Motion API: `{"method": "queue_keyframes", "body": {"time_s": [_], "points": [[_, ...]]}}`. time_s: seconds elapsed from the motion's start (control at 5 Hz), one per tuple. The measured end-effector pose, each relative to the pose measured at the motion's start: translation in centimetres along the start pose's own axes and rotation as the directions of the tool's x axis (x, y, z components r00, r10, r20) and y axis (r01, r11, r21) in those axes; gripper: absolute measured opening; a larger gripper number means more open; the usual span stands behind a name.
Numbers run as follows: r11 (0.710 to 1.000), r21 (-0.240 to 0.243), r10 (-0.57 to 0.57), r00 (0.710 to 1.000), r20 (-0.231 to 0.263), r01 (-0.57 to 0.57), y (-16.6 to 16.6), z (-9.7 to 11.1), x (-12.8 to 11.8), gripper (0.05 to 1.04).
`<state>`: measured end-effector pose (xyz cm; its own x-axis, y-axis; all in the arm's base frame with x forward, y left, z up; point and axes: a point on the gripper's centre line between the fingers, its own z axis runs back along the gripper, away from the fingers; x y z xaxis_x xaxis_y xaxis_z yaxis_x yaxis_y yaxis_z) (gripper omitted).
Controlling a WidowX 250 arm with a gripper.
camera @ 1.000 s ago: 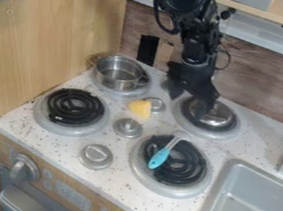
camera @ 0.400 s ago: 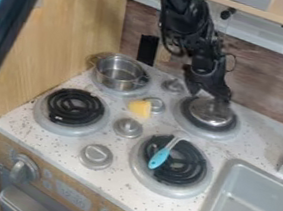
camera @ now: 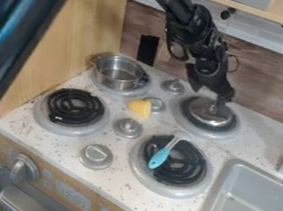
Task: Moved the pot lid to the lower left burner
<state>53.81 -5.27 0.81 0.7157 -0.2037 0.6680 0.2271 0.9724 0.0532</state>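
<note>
Pot lid (camera: 210, 116): silvery and round, lying on the upper right burner (camera: 204, 133), dark coil showing around its edge; not on the lower left burner.
Gripper (camera: 222, 101): black, pointing down, right over the top of the lid; open, not clenched on it.
Arm (camera: 196, 33): black, coming in from the top edge, slanting down toward the right, with cables looped beside it.
Lower left burner (camera: 75, 107): black coil inside a grey ring, bare on top.
Lower right burner (camera: 166, 188): black coil too, with the blue utensil (camera: 159, 158) lying across, turquoise end toward the front, pale end toward the back.
Pot (camera: 115, 82): metal, open, upright on the upper left burner (camera: 120, 93).
Yellow thing (camera: 139, 108): between the pot and the lid, just beside a small round knob (camera: 155, 105).
Sink (camera: 215, 195): grey, set into the speckled counter (camera: 64, 143), right of the lower right burner.
Left side: a dark, blurred shape (camera: 24, 33) slanting across the wooden panel (camera: 94, 19).
</note>
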Motion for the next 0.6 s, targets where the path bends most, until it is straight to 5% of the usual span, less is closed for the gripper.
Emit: {"method": "queue_keyframes", "body": {"time_s": [0.6], "points": [[0.999,-0.024,0.043,0.998,-0.045,-0.044,-0.2,-2.7,-0.3,0.975]]}}
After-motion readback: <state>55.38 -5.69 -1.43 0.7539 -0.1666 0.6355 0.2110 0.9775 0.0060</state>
